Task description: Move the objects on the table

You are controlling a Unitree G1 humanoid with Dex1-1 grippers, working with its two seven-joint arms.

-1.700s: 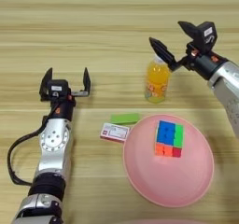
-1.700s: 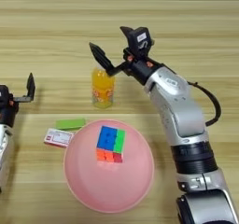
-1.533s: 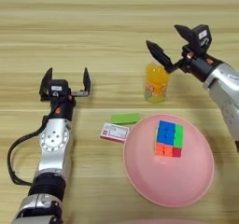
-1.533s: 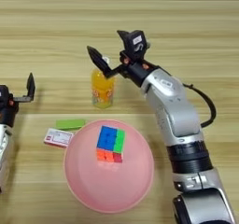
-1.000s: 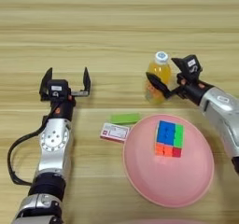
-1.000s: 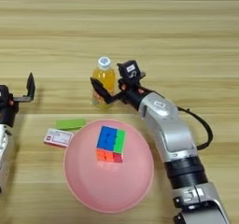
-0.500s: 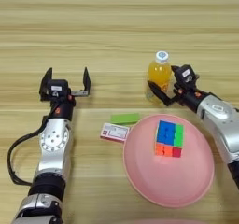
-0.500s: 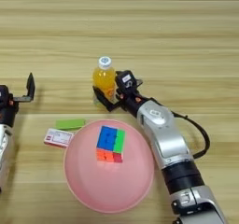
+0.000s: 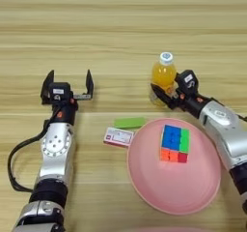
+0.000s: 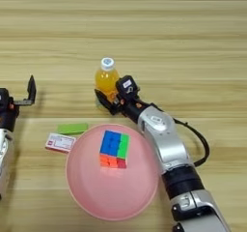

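Toward the table's (image 9: 120,28) right edge: right gripper (image 9: 166,94), fingers seemingly closed around the lower body of the orange-drink bottle (image 9: 163,76), upright. Likely light, smooth, top-heavy; best held low. Just nearside: pink plate (image 9: 144,187) carrying puzzle cube (image 9: 174,143), blocking a nearward pull. Green block (image 9: 129,123) and card (image 9: 118,137) lie left. Left gripper (image 9: 67,84), fingers spread, empty, parked left.

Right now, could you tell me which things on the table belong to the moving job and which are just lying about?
Belonging to the job:
- bottle, with the right gripper around its base

Just lying about:
- puzzle cube
- pink plate, holding the cube
- green block
- red-and-white card
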